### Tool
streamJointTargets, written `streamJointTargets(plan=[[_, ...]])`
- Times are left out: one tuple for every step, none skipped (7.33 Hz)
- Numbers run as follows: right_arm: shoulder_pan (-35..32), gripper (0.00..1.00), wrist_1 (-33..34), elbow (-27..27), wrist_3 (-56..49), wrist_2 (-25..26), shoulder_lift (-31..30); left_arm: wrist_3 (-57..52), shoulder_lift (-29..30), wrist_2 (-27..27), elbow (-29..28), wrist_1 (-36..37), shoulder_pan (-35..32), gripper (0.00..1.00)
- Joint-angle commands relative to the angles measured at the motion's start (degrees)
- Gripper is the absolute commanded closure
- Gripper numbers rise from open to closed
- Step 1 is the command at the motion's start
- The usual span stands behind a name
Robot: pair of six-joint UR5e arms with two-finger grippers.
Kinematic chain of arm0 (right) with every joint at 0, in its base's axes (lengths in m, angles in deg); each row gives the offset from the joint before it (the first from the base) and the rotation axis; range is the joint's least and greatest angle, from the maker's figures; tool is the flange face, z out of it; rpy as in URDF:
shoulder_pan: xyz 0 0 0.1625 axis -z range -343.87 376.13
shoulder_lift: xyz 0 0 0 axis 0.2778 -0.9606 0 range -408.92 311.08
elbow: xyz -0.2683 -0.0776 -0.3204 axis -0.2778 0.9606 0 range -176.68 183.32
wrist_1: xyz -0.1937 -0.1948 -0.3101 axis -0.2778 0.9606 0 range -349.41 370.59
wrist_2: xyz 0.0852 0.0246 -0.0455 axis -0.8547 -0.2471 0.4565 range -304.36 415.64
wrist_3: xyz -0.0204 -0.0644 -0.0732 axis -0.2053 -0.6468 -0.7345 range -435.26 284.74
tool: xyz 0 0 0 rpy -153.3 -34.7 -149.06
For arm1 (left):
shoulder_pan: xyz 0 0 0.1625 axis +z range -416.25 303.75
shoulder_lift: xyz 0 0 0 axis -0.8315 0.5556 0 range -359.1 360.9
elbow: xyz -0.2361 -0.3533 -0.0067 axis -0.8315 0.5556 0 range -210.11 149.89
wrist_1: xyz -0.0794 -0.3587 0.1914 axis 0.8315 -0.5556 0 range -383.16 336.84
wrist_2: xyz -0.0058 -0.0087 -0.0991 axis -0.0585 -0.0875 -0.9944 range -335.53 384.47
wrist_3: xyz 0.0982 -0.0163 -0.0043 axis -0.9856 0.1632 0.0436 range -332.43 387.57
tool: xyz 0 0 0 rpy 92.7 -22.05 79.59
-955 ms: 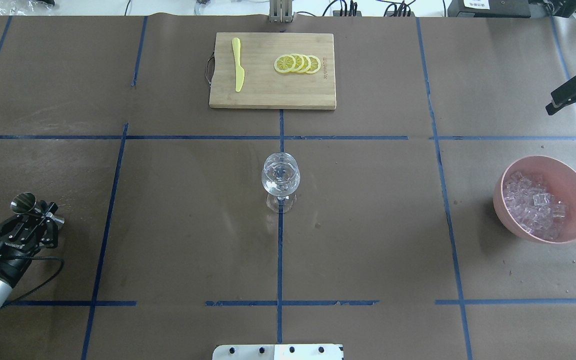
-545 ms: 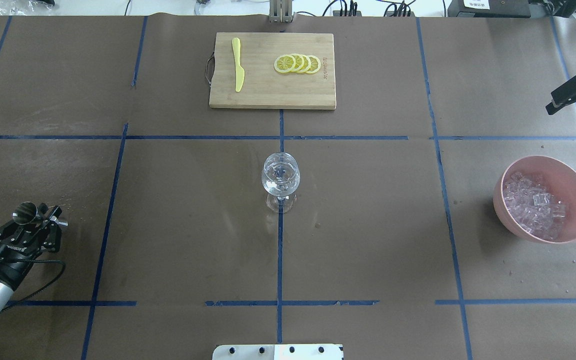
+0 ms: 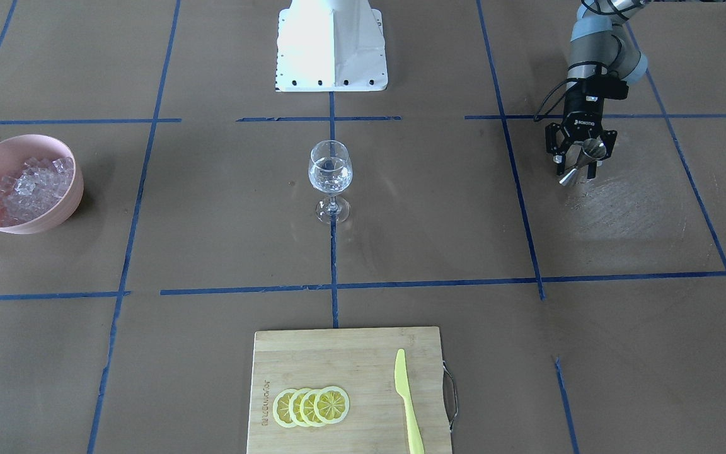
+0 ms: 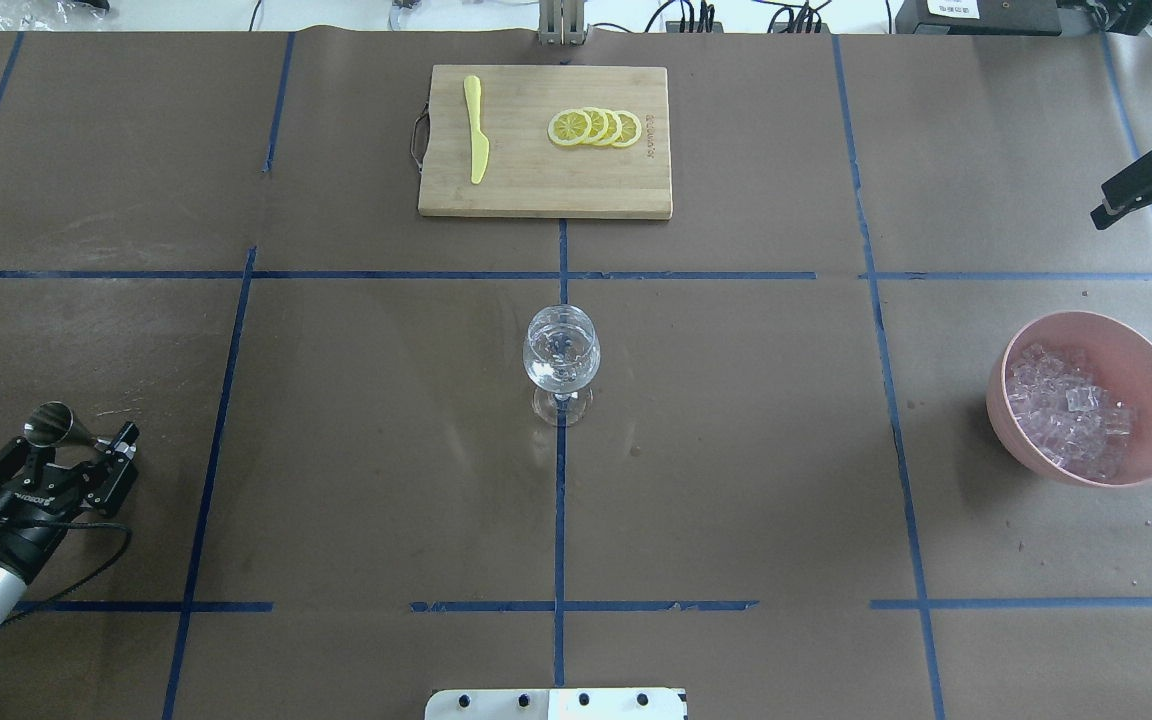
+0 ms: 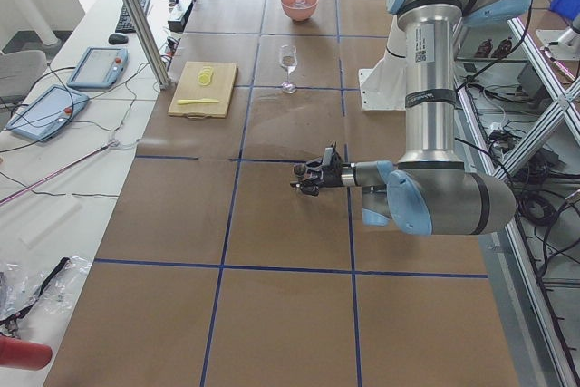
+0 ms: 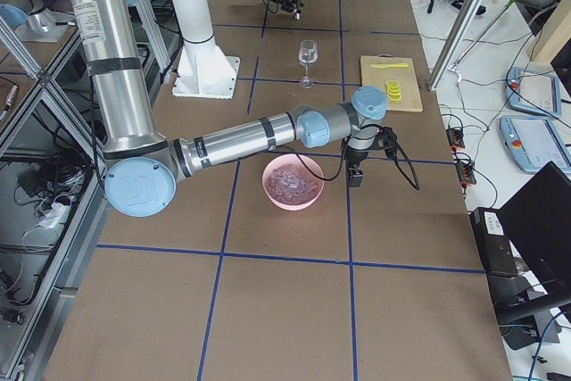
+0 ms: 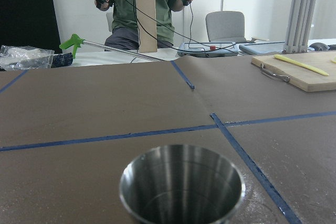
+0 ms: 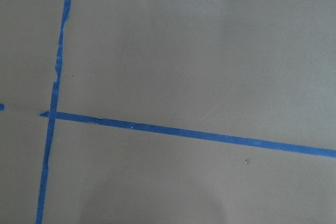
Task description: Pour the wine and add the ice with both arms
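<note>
In the overhead view the left pincer (image 4: pixel 79 441) sits low at the lower left of the frame. Its fingers are spread to either side of a steel jigger (image 4: pixel 49 422) rather than pinching it. The left wrist view shows the jigger's open mouth upright at bottom centre. The ice (image 4: pixel 1068 412) lies heaped in a pink bowl (image 4: pixel 1141 362) at the right of the frame. It is well apart from the clear stemmed glass (image 4: pixel 561 352), which stands upright at the centre of the counter (image 4: pixel 736 450). In the right side view the right arm (image 6: pixel 241 136) reaches out above the bowl, and the right pincer (image 6: pixel 355 176) hangs pointing down just beyond it; I cannot tell whether it is spread or pressed together. At top centre of the overhead view a wooden cutting board (image 4: pixel 536 195) carries four overlapping lemon slices (image 4: pixel 596 128) and a yellow knife (image 4: pixel 476 130).
</note>
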Motion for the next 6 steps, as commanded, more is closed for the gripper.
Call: streamJointTargets(plan=[[0.0, 0.00, 0.0, 0.1, 0.0, 0.0, 0.0, -1.9, -3.7, -4.0, 3.3, -1.8, 0.0, 0.00], [-0.1, 0.00, 0.0, 0.2, 0.0, 0.0, 0.0, -4.5, -7.0, -6.9, 6.9, -1.9, -0.1, 0.00], [-0.1, 0.00, 0.0, 0.3, -0.1, 0.1, -0.1, -5.9, -9.6, -11.4, 8.9, -1.9, -0.2, 0.00], [-0.1, 0.00, 0.0, 0.3, -0.1, 0.1, -0.4, -8.5, -10.4, -15.3, 10.0, -1.9, -0.2, 0.00], [0.0, 0.00, 0.0, 0.3, -0.1, 0.1, -0.4, -9.4, -11.0, -19.2, 10.1, -1.7, -0.2, 0.00], [-0.1, 0.00, 0.0, 0.4, -0.1, 0.1, -0.4, -11.5, -13.8, -22.3, 10.3, -1.8, -0.4, 0.00]])
